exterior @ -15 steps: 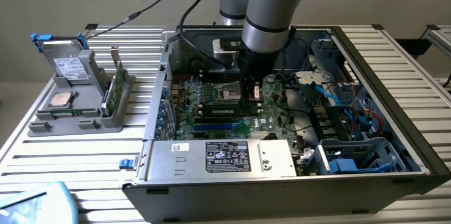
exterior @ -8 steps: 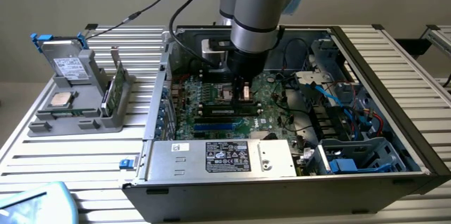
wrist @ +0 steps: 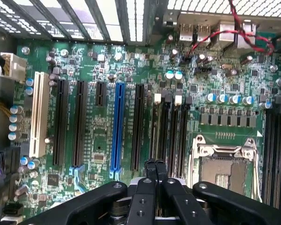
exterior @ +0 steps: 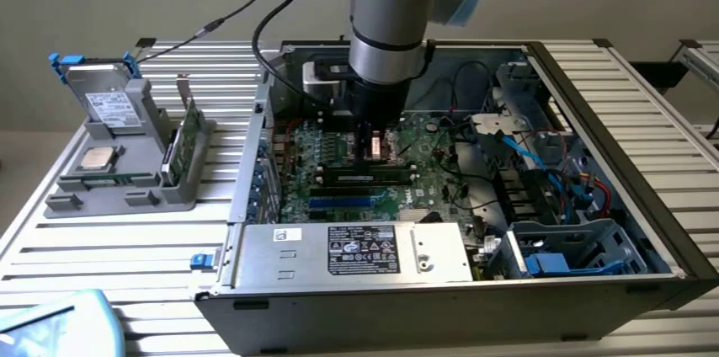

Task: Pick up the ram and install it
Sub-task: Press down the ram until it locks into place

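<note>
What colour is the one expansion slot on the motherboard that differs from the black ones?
Blue. The long slot stands out among black slots, clearest in the wrist view.

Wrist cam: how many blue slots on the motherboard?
1. The blue slot runs between two black slots. The gripper covers part of the motherboard, so more may be hidden.

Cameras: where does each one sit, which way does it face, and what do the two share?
Exterior view: off the arm, above and in front of the open PC case, looking down into it; shows the arm reaching onto the motherboard, with a grey parts holder at the exterior view's left.
Wrist view: on the wrist, looking straight at the motherboard; shows the gripper, fingers shut, over the slots beside the CPU socket.
Shared: the motherboard and the gripper.
</note>
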Controlling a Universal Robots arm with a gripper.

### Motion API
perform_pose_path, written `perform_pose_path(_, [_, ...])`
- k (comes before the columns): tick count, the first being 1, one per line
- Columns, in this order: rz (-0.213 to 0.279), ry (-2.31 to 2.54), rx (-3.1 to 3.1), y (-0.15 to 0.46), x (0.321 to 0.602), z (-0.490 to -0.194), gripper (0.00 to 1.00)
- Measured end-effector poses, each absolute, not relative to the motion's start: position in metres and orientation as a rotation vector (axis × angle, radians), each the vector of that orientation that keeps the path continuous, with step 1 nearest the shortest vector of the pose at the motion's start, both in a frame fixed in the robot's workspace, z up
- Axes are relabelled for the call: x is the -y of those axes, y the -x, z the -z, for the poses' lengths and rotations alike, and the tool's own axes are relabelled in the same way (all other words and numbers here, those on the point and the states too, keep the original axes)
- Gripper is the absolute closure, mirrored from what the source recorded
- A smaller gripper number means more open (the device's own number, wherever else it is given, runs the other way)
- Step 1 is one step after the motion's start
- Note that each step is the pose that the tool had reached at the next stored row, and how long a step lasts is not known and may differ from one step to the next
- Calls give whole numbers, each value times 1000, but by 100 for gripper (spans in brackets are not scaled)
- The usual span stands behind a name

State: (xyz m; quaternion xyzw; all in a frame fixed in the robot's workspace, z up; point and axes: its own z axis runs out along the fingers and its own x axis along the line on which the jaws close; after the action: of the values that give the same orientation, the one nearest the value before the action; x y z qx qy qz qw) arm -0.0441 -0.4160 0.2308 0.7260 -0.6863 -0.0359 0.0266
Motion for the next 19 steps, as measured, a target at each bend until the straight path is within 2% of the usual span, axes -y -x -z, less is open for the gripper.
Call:
perform_pose_path(9, [110, -2242, 2120, 46, 416, -222, 90])
perform_pose_path(19, [115, -2240, 2118, 35, 415, -247, 90])
